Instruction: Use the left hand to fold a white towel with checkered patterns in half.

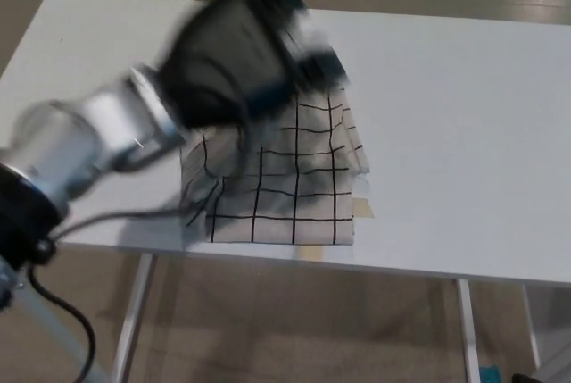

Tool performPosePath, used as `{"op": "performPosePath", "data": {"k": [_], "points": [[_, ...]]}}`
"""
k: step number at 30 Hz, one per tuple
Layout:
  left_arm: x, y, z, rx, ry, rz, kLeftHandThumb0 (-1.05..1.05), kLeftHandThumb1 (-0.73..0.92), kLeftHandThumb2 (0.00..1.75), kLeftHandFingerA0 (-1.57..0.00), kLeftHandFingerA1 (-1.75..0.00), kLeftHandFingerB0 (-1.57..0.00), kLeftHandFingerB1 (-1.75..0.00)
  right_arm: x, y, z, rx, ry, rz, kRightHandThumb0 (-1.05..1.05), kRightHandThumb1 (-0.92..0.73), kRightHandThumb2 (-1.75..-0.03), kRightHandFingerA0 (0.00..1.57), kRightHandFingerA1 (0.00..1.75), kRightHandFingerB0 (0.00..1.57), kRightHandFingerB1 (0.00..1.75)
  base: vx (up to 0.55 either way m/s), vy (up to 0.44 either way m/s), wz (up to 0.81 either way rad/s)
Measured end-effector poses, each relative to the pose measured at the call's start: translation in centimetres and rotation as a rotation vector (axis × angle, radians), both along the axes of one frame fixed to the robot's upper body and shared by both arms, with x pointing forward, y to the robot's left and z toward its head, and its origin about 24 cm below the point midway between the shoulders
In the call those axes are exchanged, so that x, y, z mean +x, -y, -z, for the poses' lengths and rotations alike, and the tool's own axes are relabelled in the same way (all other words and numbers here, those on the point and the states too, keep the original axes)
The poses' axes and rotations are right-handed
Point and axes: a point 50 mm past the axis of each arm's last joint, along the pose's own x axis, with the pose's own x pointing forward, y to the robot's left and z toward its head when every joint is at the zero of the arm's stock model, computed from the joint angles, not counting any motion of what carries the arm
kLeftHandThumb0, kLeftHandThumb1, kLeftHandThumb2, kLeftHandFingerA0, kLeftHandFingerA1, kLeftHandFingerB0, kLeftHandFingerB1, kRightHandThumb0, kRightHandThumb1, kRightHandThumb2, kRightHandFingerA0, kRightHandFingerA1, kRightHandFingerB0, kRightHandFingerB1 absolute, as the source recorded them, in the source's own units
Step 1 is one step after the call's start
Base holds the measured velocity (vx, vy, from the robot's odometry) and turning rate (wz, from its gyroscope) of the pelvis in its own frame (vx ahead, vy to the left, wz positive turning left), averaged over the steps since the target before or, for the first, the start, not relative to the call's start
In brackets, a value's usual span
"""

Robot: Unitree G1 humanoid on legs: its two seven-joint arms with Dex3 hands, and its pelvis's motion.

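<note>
**Fold looks nearly done**

Nearest you, the left hand blurs across upper-left frame above the checkered towel; you cannot tell its grip. Towel lies doubled at the white table front edge, seemingly folded.

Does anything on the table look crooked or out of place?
Yes. The white cloth towel with black checkered lines lies rumpled near the white table's front edge, its layers uneven on the right side. The black left hand is motion-blurred above it.

Towel on table near front edge, left hand above it
</note>
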Motion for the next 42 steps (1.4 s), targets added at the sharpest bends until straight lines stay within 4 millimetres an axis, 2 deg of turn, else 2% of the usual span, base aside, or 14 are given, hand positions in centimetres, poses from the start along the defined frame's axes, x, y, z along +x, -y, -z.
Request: {"op": "performPosePath", "data": {"k": [1,2,3,4,5,6,8,10,11,16,17,19,29,42], "points": [[-0.8,1.5,1.9,0.088,-0.037,0.064,-0.27,0.46,0.56,-1.06,-1.41,-1.07,-0.74,0.0,0.0,0.0,-0.001,-0.001,0.001,-0.43,-0.82,-0.64,0.43,0.47,0.53,0.52,0.0,0.0,0.0],[-0.8,1.5,1.9,0.088,-0.037,0.064,-0.27,0.49,0.56,-1.05,-1.35,-1.04,-0.74,0.0,0.0,0.0,-0.001,-0.001,0.001,-0.43,-0.64,-1.01,0.38,0.6,0.49,0.64,0.0,0.0,0.0],[-1.1,2.0,2.7,0.125,-0.049,0.088,-0.34,0.5,0.56,-1.03,-1.12,-0.98,-0.64,-0.1,0.0,0.0,-0.002,-0.002,0.001,-0.45,-0.81,-0.64,0.45,0.48,0.53,0.53,0.0,0.0,0.0],[-1.3,2.3,3.2,0.151,-0.06,0.104,-0.34,0.5,0.56,-1.03,-1.12,-0.98,-0.64,0.0,0.0,0.0,-0.003,-0.002,0.001,-0.45,-0.81,-0.64,0.45,0.48,0.53,0.53,0.0,0.0,0.0],[-1.7,2.8,4.1,0.184,-0.08,0.122,-0.52,0.54,0.57,-0.75,-0.74,-0.71,-0.46,0.0,0.0,0.0,-0.004,-0.001,0.001,-0.45,-0.81,-0.64,0.45,0.49,0.53,0.53,0.0,0.0,0.0],[-2.2,3.2,5.4,0.231,-0.12,0.142,-0.52,0.54,0.57,-0.75,-0.74,-0.71,-0.46,0.0,0.0,0.0,-0.004,0.001,-0.001,-0.45,-0.81,-0.64,0.45,0.49,0.53,0.53,0.0,0.0,0.0],[-2.5,3.5,6.3,0.257,-0.156,0.143,-0.79,0.44,0.87,0.0,-0.09,-0.05,-0.29,0.1,-0.1,0.0,-0.003,0.002,-0.002,-0.45,-0.8,-0.64,0.46,0.53,0.52,0.53,0.0,0.0,0.0],[-2.8,3.6,6.8,0.282,-0.181,0.133,-0.86,0.48,0.91,0.0,0.0,-0.02,-0.19,0.2,-0.1,-0.1,-0.003,0.005,-0.003,-0.44,-0.81,-0.64,0.46,0.55,0.54,0.54,0.0,0.0,0.0],[-2.8,3.6,6.9,0.285,-0.184,0.132,-0.96,0.6,0.59,0.0,0.0,0.0,-0.17,0.2,-0.1,-0.1,-0.003,0.005,-0.003,-0.44,-0.81,-0.64,0.47,0.57,0.54,0.55,0.0,0.0,0.0],[-3.4,3.8,7.8,0.325,-0.224,0.115,-0.98,0.57,0.62,0.0,0.0,0.0,-0.18,0.4,-0.1,-0.1,-0.001,0.008,-0.005,-0.44,-0.81,-0.64,0.48,0.58,0.54,0.55,0.0,0.0,0.0],[-3.5,4.0,7.9,0.337,-0.235,0.109,-0.88,0.46,0.87,0.0,0.0,0.0,-0.17,0.4,-0.1,-0.1,-0.001,0.009,-0.005,-0.44,-0.81,-0.64,0.47,0.57,0.54,0.55,0.0,0.0,0.0],[-3.7,4.1,8.0,0.349,-0.25,0.099,-0.97,0.58,0.62,0.0,0.0,0.0,-0.18,0.5,-0.1,-0.1,0.0,0.012,-0.006,-0.44,-0.81,-0.64,0.47,0.56,0.54,0.55,0.0,0.0,0.0],[-4.1,4.8,7.0,0.356,-0.286,0.06,-0.97,0.53,0.66,0.0,-0.02,0.0,-0.22,0.9,-0.2,-0.2,0.0,0.021,-0.009,-0.45,-0.81,-0.64,0.47,0.55,0.54,0.54,0.0,0.0,0.0],[-4.7,4.4,0.7,0.179,-0.256,0.038,-0.79,0.44,0.88,0.0,-0.04,0.0,-0.22,0.8,-0.2,-0.1,0.002,0.017,-0.011,-0.45,-0.81,-0.64,0.46,0.53,0.53,0.54,0.0,0.0,0.0]]}}
